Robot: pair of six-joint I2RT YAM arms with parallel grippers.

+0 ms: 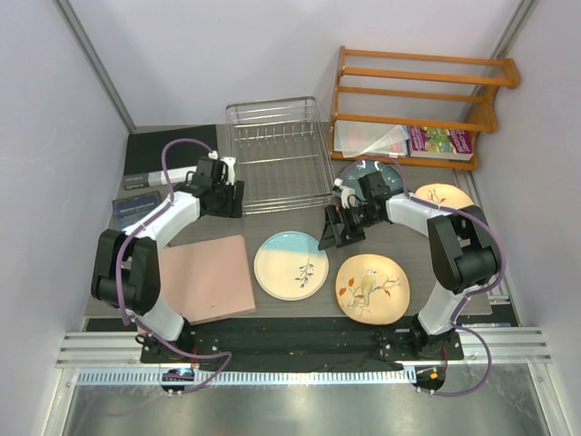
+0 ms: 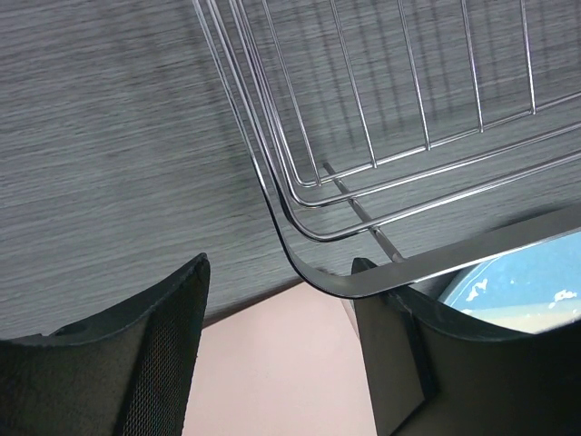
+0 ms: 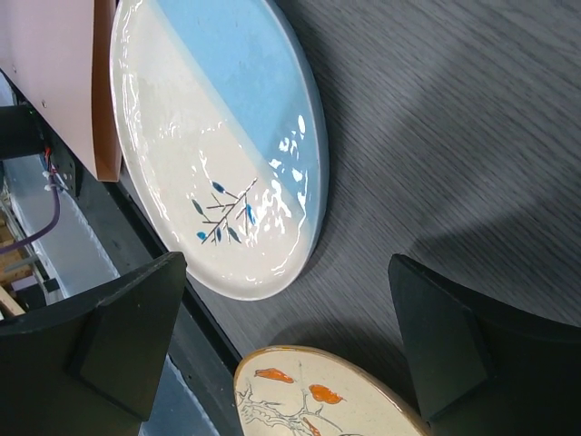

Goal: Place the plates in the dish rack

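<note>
The chrome wire dish rack (image 1: 277, 154) stands at the back middle with no plate in it. My left gripper (image 1: 222, 200) is open at its front left corner; in the left wrist view the rack's corner rim (image 2: 345, 282) lies between the open fingers, close to the right finger (image 2: 390, 354). My right gripper (image 1: 339, 232) is open and empty above the table between the cream-and-light-blue plate (image 1: 290, 265) and the bird plate (image 1: 372, 287). Both show in the right wrist view, cream-and-blue (image 3: 218, 136) and bird (image 3: 318, 400). The dark teal plate (image 1: 370, 171) is partly hidden by the right arm. The orange-yellow branch plate (image 1: 443, 195) lies at the right.
A pink board (image 1: 204, 277) lies front left, beside the cream-and-blue plate. An orange wooden shelf (image 1: 418, 91) with books (image 1: 440, 143) stands at the back right. Dark boxes (image 1: 136, 204) lie at the left. Walls close in both sides.
</note>
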